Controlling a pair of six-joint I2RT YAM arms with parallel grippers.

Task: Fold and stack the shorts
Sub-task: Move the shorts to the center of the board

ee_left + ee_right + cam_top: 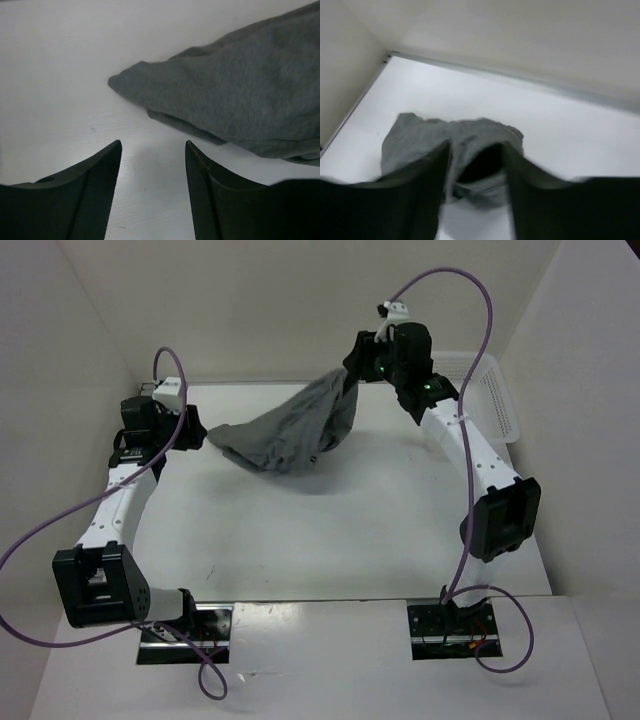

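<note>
The grey shorts (290,430) hang in a bunched drape from my right gripper (352,368), which is raised at the back of the table and opening at their upper edge. Their lower part rests on the table. In the right wrist view the fabric (420,137) is between and below my fingers (476,145), and the picture is blurred. My left gripper (198,435) is open and empty, well above the table just left of the shorts' left corner. In the left wrist view that corner (240,95) lies a little ahead of the open fingers (152,145), not touching them.
A white plastic basket (492,390) stands at the back right, behind the right arm. White walls close in the table at the back and both sides. Purple cables loop over both arms.
</note>
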